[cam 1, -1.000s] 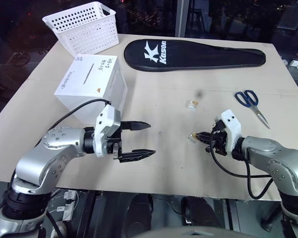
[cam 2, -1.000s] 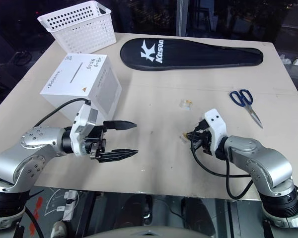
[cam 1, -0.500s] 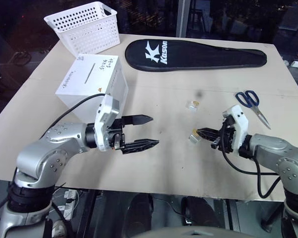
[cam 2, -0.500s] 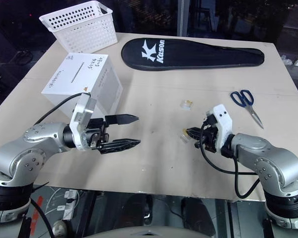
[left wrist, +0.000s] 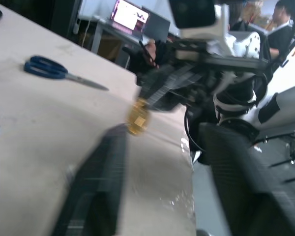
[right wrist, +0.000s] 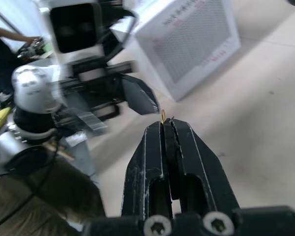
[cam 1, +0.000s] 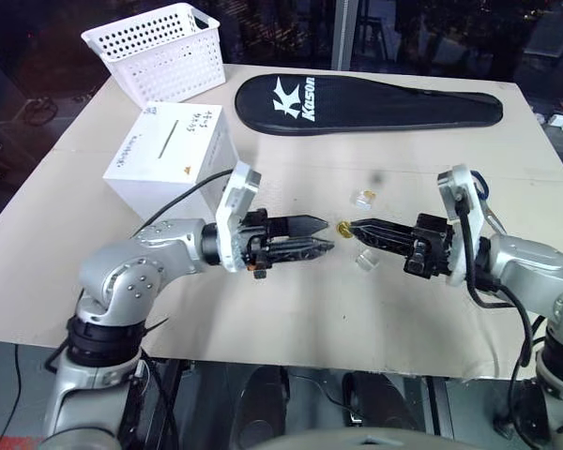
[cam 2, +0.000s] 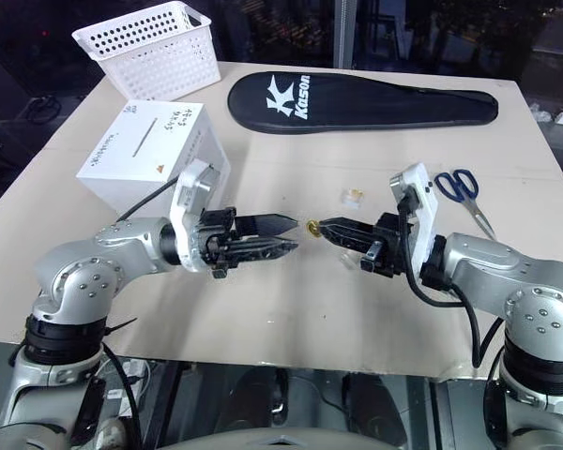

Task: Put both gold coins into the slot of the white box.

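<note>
The two head views looked forward and down from above the table (cam 1: 291, 178), sharing the whole tabletop, with the white box (cam 1: 174, 155) at about ten o'clock. Each wrist view looked close along its own fingers toward the other arm, the left gripper (right wrist: 137, 98) and right gripper (left wrist: 157, 93), both sharing the gold coin (left wrist: 137, 117).

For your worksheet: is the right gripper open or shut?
Shut: the right gripper pinches a gold coin edgewise between its fingertips.

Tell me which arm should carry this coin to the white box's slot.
Left. The left gripper faces the gold coin pinched in the right gripper, ready for a handover, and the white box with its slot stands on the left arm's side.
</note>
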Available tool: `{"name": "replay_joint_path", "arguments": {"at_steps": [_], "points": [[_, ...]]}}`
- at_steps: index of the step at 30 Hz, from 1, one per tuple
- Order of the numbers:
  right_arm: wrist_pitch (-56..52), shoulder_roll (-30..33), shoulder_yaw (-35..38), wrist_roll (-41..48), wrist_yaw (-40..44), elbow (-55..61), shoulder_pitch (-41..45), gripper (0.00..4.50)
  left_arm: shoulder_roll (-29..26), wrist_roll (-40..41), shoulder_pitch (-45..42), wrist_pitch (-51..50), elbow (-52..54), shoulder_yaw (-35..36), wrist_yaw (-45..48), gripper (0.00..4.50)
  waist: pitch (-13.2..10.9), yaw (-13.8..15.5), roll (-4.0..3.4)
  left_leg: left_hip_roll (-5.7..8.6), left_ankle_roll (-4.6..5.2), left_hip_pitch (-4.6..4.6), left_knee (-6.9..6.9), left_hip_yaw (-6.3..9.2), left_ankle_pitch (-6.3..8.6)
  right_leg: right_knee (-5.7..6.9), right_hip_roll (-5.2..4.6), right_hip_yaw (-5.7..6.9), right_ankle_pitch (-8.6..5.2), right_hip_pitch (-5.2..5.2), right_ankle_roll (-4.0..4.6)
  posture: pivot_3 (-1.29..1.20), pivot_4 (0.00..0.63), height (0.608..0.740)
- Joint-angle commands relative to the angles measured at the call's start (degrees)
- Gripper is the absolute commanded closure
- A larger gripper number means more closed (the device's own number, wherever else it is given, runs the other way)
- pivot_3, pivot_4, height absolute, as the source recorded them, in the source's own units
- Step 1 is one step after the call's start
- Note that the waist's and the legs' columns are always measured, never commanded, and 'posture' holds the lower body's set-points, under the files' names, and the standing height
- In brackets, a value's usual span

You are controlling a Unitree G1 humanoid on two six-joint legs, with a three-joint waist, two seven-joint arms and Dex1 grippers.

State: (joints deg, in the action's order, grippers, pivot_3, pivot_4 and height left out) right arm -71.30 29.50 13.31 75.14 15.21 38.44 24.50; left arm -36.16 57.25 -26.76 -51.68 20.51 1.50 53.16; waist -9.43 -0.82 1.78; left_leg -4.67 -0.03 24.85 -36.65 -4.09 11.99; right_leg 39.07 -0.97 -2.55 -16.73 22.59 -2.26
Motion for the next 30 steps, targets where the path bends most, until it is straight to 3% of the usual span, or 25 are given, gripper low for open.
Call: {"name": "replay_joint_path", "arguments": {"at_steps": [1,22,27,30], "points": [[2.6,2.5,0.0,5.7,-2.5,1.7,1.0,4.50,0.1,-0.1,-0.8,0.7,0.5,0.5,0.3,3.13,0.0,0.0,0.00,0.00,0.00,0.00,0.00,0.00,0.00,-0.01,0.00,0.00,0.00,0.00,0.00,0.00,0.150,0.740],[12.5,10.1,-8.4,13.4,-7.0,1.7,2.1,4.50,1.3,0.5,-1.4,0.3,0.8,0.5,1.4,3.13,0.0,0.0,0.00,0.00,0.00,0.02,-0.06,0.02,0.00,0.00,0.00,-0.01,0.00,0.00,0.00,0.00,0.150,0.740],[13.8,10.7,-9.7,13.9,-7.2,1.5,2.4,4.50,1.6,0.9,-1.2,-0.3,0.9,0.6,2.0,4.46,0.0,0.0,0.00,0.00,0.00,0.04,-0.08,0.02,0.00,-0.01,-0.01,0.00,0.00,0.00,0.00,0.00,0.150,0.740],[14.5,11.1,-10.3,14.3,-7.5,1.5,2.5,4.50,1.6,1.0,-0.9,-0.3,1.0,0.6,2.1,4.46,0.0,0.0,0.00,0.00,0.00,0.03,-0.08,0.02,0.00,0.00,0.00,0.00,0.00,0.00,0.00,0.00,0.150,0.740]]}}
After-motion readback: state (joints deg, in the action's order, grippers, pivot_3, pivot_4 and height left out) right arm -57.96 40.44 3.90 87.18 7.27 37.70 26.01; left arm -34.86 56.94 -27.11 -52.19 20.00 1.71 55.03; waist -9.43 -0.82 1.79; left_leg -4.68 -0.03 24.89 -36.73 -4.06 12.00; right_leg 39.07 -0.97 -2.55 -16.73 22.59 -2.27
